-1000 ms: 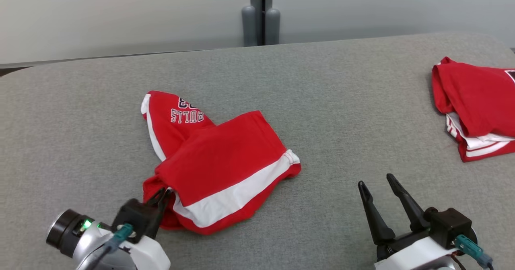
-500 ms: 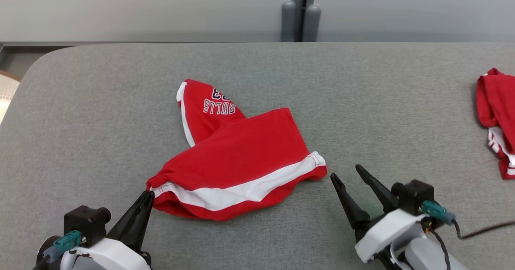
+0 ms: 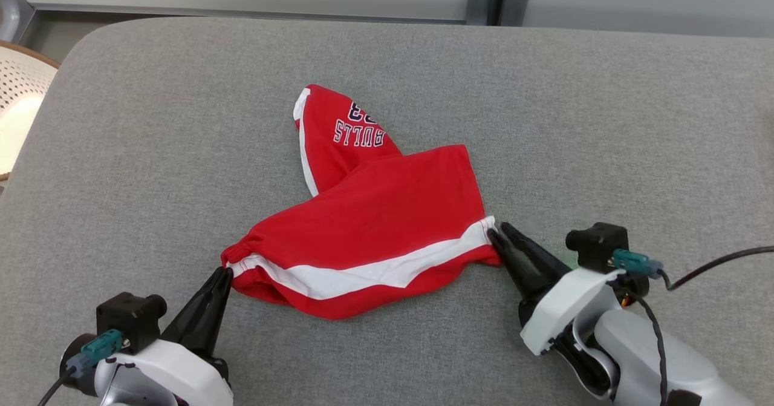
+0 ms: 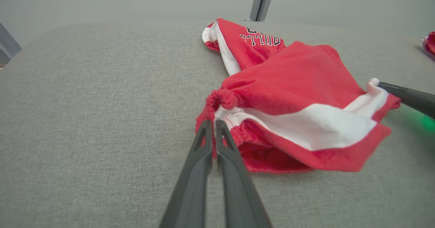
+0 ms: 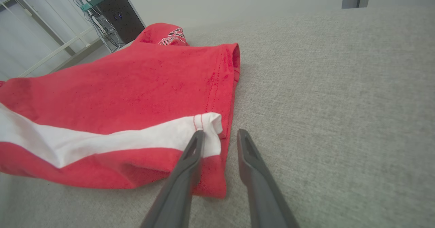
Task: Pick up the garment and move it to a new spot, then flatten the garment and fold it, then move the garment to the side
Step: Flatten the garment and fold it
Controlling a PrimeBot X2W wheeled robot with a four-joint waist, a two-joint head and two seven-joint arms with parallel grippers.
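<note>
My left pincer (image 3: pixel 225 271) is squeezing tight on the bunched near-left corner of the red garment (image 3: pixel 375 224). A bit of red cloth is showing between its fingers (image 4: pixel 200 160) in my left wrist view, but the pinched part is hiding there.

My right pincer (image 3: pixel 497 232) is standing a little apart at the near-right corner. One finger (image 5: pixel 190 153) is lying over the white stripe (image 3: pixel 375 267), and the other is sitting over the grey bench (image 3: pixel 151 121) just beside the hem.

The garment is lying crumpled in the middle of the bench, with one leg sticking out toward the far side. Its letters (image 3: pixel 360 135) are showing upside down, and the number above them is folding out of sight.

At the far left a white holey thing (image 3: pixel 18 85) is getting cut off by the edge, so I cannot tell what it is.
</note>
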